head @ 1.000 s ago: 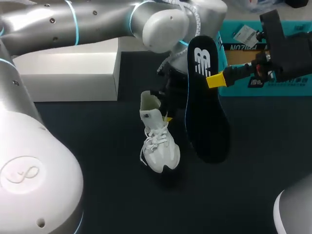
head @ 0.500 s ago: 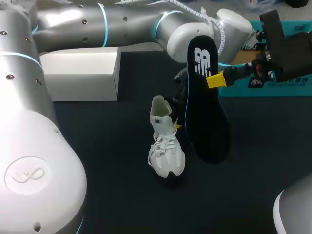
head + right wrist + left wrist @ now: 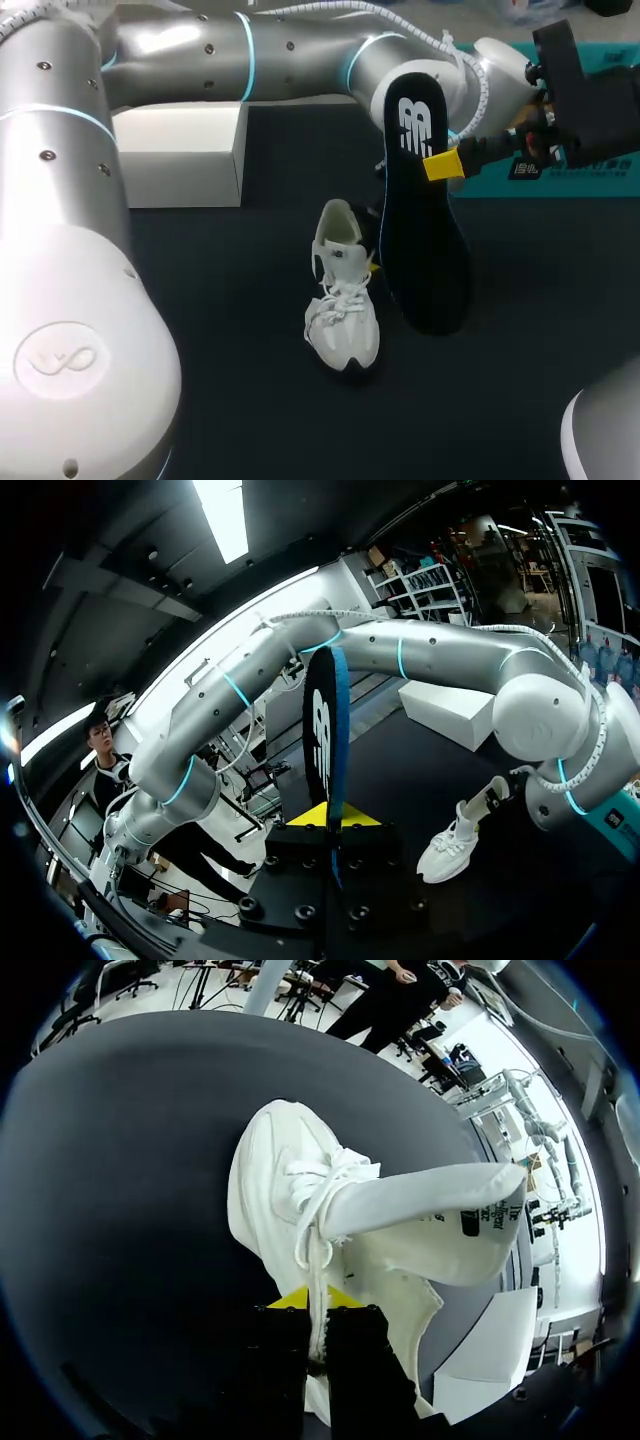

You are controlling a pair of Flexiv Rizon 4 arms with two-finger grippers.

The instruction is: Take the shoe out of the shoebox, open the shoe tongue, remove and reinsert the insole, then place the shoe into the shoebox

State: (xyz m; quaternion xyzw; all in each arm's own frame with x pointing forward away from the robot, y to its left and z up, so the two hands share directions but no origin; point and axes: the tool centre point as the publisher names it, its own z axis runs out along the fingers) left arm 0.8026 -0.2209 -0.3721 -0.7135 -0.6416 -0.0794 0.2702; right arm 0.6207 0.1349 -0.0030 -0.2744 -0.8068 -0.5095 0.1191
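- Two pincers inspected; both are clenched on a load.
- Left gripper: my left arm comes in from the left and reaches across the far side of the table past the middle. Its yellow fingertips stand close together, clamped at the top of the lacing, on the right side of the shoe.
- Shoe: white, lace-up, sole down on the dark table near the middle, toe pointing to the near side. It is outside the shoebox.
- Tongue: pulled up and back out of the laces, so it stands clear of the shoe's opening.
- Right gripper: it grasps the insole, one finger on each face, about a third of the way down from the heel end.
- Insole: black with a blue rim and a white mark at the heel. It hangs in the air heel up and toe down, just right of the shoe and apart from it.
- Shoebox: teal, at the far right of the table, behind the right gripper. Its inside cannot be seen.
- White box: on the far left of the table, well apart from the shoe.
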